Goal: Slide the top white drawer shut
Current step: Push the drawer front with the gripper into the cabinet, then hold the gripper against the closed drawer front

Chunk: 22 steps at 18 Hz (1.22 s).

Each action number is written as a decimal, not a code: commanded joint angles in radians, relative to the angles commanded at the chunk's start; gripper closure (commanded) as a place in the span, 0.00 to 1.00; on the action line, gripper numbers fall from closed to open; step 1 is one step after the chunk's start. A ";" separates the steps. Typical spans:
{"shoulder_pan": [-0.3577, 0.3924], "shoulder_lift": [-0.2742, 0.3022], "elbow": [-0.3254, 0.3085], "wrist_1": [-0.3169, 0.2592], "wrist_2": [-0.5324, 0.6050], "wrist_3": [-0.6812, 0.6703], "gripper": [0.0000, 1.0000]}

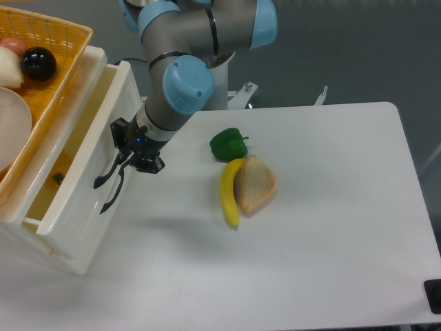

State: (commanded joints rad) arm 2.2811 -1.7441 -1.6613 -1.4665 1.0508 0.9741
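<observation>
The top white drawer (81, 201) sticks out of its cabinet at the left, with a narrow strip of its inside showing. A curved black handle (103, 179) sits on its front. My gripper (127, 161) is pressed against that front right by the handle, and its fingers are slightly open with nothing held. A second black curve (111, 199) shows just below the handle. Inside the drawer, a bit of a yellow pepper (59, 176) shows under the basket.
An orange woven basket (60, 43) with a black ball (38, 63) and a white bowl (12, 127) rests on top of the cabinet. A green pepper (228, 144), a banana (228, 193) and a bread slice (256, 183) lie mid-table.
</observation>
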 joint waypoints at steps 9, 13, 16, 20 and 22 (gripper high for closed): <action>-0.021 0.005 0.000 0.000 -0.028 -0.008 0.83; -0.028 -0.008 -0.002 0.005 -0.038 -0.025 0.83; -0.028 -0.006 -0.011 0.003 -0.038 -0.026 0.83; -0.026 -0.006 -0.017 0.002 -0.038 -0.026 0.82; -0.026 -0.006 -0.017 0.002 -0.040 -0.025 0.83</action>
State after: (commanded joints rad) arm 2.2550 -1.7503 -1.6782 -1.4650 1.0109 0.9495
